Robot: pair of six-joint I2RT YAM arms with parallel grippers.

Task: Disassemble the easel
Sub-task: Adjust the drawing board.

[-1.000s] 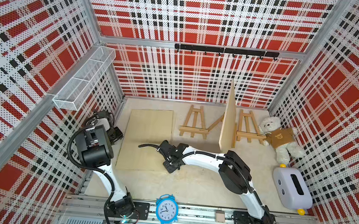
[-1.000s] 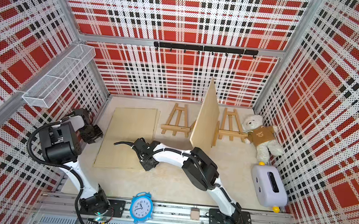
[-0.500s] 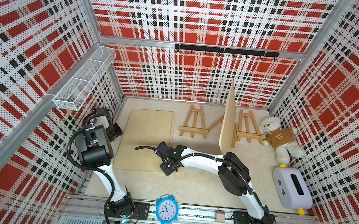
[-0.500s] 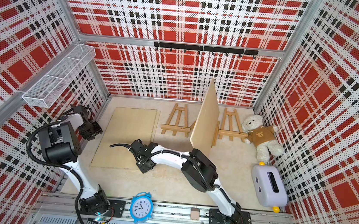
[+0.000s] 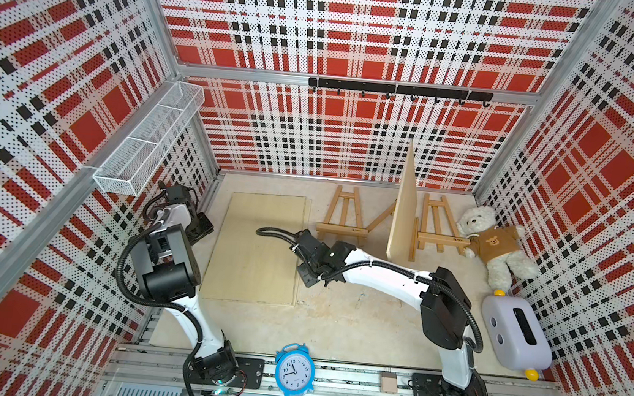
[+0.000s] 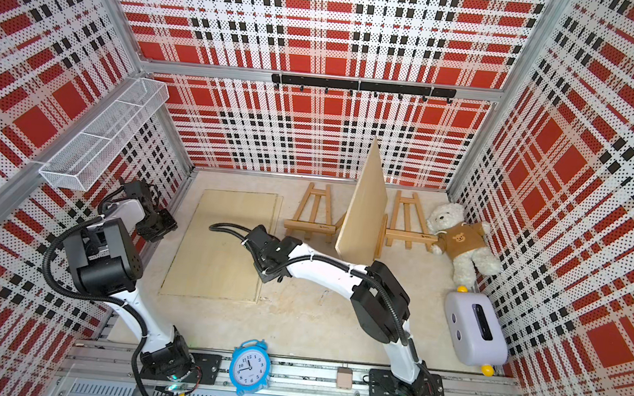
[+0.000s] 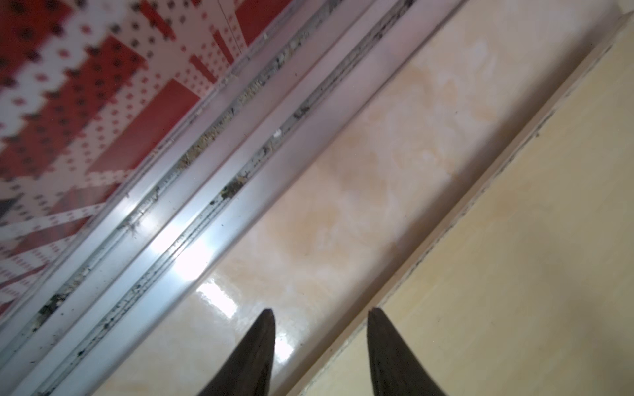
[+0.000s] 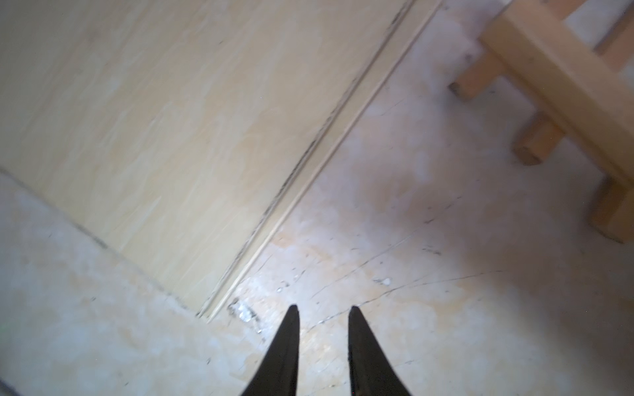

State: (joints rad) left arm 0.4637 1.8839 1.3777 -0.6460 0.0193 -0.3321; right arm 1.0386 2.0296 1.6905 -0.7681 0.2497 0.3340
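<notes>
Two small wooden easels stand at the back in both top views: both bare (image 5: 341, 219), with a pale board (image 5: 403, 215) upright between them. Another pale board (image 5: 259, 249) lies flat on the table at the left. My right gripper (image 5: 305, 279) hangs just off that board's right edge, jaws a little open and empty; in the right wrist view the gripper (image 8: 322, 308) is over bare table, with the board (image 8: 171, 120) and an easel foot (image 8: 555, 79) ahead. My left gripper (image 7: 320, 312) is open and empty, hanging just off the board's left edge (image 7: 514, 240).
A teddy bear (image 5: 495, 244) lies against the right easel. A lilac toaster (image 5: 516, 333) sits at the right wall and a blue alarm clock (image 5: 292, 371) at the front rail. A wire basket (image 5: 145, 150) hangs on the left wall. An aluminium rail (image 7: 206, 192) runs beside the left gripper.
The right gripper's jaws have parted a little and it has risen and shifted toward the back. The left arm and the boards have hardly moved.
</notes>
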